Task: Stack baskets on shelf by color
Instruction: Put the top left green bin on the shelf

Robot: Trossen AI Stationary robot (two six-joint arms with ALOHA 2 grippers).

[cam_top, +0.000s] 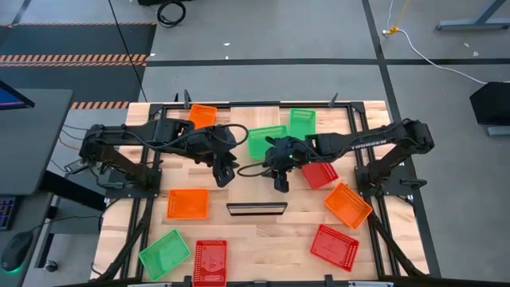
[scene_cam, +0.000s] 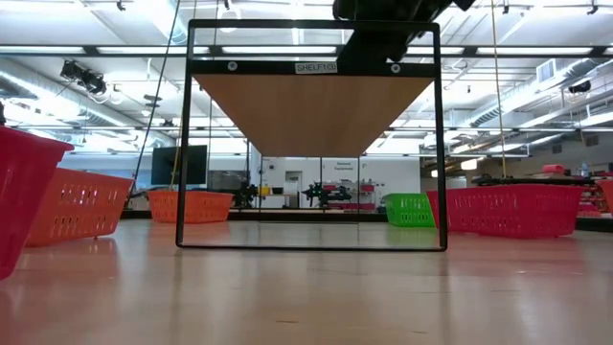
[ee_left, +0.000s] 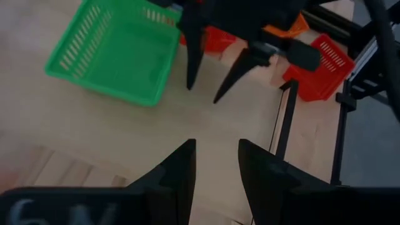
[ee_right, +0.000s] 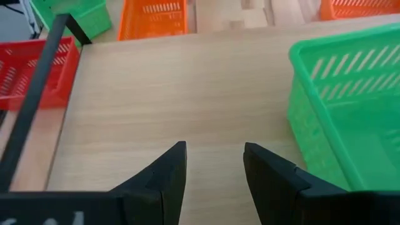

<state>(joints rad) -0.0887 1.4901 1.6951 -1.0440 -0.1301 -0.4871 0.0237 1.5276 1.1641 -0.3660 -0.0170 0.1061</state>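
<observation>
We are looking down on a table where one green basket is already on the shelf: the shelf [cam_top: 256,209] is running from the back edge to the middle of the tabletop [cam_top: 263,247], and the other baskets are lying scattered all around it. Both arms are hanging over the centre, above the shelf. The left gripper [cam_top: 225,175] is hovering with its fingers [ee_left: 181,172] spread and nothing between them; the right gripper [cam_top: 280,182] is doing the same, its fingers [ee_right: 165,172] parted over bare wood.

Just behind the two grippers a green basket [cam_top: 266,140] is sitting upright, with a second green basket [cam_top: 302,122] touching or almost touching its far corner. The third green basket [cam_top: 165,254] is lying well apart, at the front left. One orange basket [cam_top: 202,115] is at the back left, another orange basket [cam_top: 188,203] is just left of the shelf, and a third orange basket [cam_top: 347,204] is off to the right. A red basket [cam_top: 319,173] is partly tucked under the right arm, another red basket [cam_top: 209,261] is at the front edge, and a last red basket [cam_top: 334,246] is at the front right.

We are judging this as an early step: adjusting a first basket already on the shelf. The nearest green one looks the likely target, though from the wrist views we cannot be sure which arm is going for it. The next move calls for lowering open fingers over one wall, closing, then shifting it back along the shelf.
</observation>
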